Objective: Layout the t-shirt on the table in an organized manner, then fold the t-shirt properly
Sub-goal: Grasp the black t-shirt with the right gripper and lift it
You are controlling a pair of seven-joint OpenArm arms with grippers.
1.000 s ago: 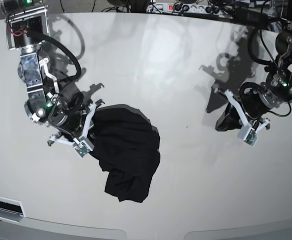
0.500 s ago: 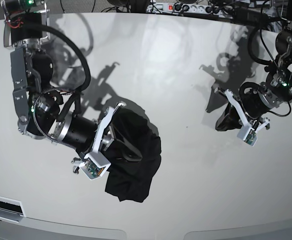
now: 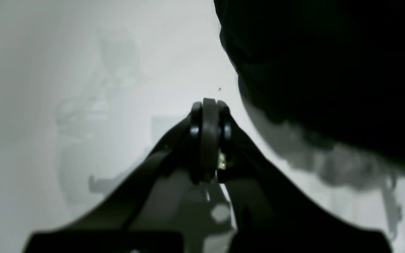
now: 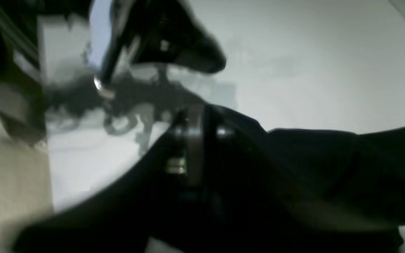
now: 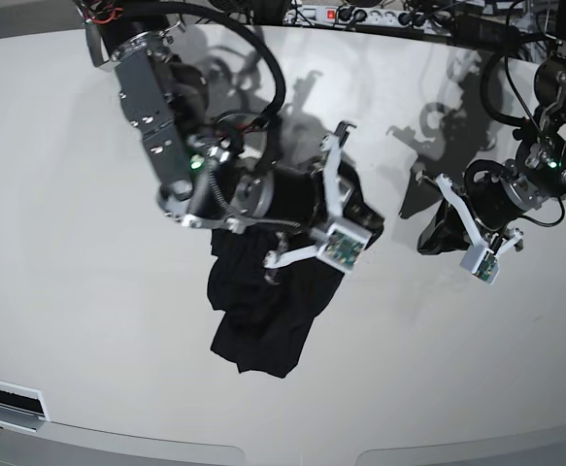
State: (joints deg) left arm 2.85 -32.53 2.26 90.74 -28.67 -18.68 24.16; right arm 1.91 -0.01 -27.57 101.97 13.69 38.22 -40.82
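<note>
On the white tabletop [image 5: 59,194], your t-shirt [image 5: 263,320] lies bunched, long axis toward the near edge, under your right claw [image 5: 360,209], state unclear; left claw [image 5: 436,233] shut, well apart.

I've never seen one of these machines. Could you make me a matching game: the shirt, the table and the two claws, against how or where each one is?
Things:
1. t-shirt
2. table
3. left claw
4. right claw

Descriptions:
A. glossy white
B. shut tight
C. black, crumpled in a heap
D. right over the black cloth

Pairs: 1-C, 2-A, 3-B, 4-D
</note>
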